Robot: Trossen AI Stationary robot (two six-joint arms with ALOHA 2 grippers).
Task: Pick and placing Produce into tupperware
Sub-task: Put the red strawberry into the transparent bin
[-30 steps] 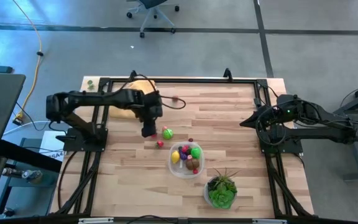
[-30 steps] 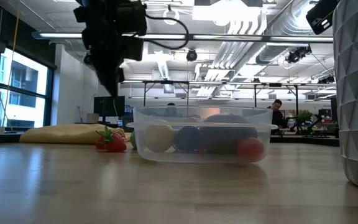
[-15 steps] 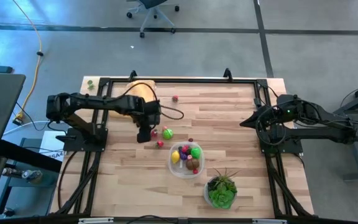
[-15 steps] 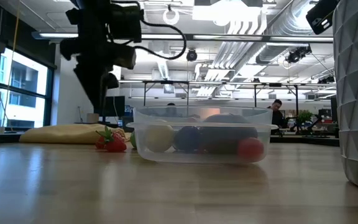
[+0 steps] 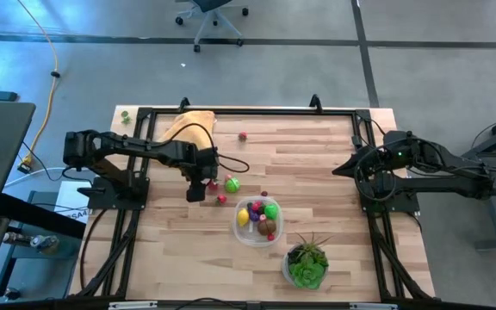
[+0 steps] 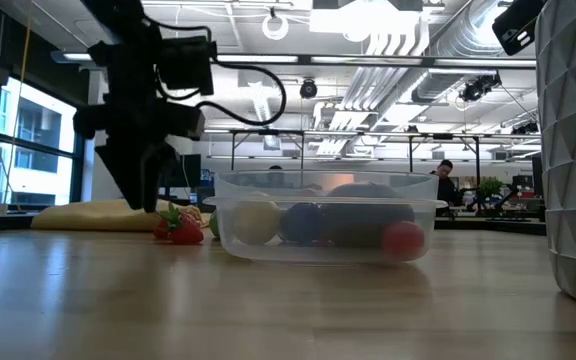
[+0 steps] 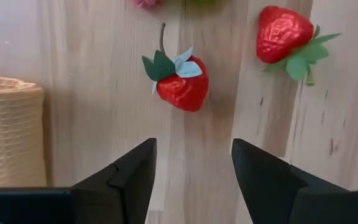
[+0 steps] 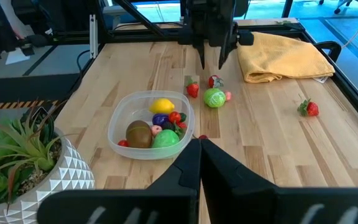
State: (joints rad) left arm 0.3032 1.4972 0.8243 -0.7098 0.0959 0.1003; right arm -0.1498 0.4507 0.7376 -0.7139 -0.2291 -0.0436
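Left pincer (image 5: 195,193) hangs low over the counter (image 5: 317,155), fingers spread and empty. Two toy strawberries (image 7: 180,84) lie just ahead of its tips, not touching. Tupperware (image 5: 257,220), holding several produce pieces, sits near, beyond them. Right pincer (image 8: 199,146) is clenched, well apart at the counter's edge.

You are looking at a wooden table (image 5: 317,155) with a black frame around it. A yellow cloth (image 5: 188,125) is lying near the far edge. A green plant in a white pot (image 5: 306,263) is sitting near the front. An office chair (image 5: 209,15) is standing on the grey floor, and a yellow cable (image 5: 46,52) is trailing there too. A person (image 6: 446,180) is sitting far back in the room.
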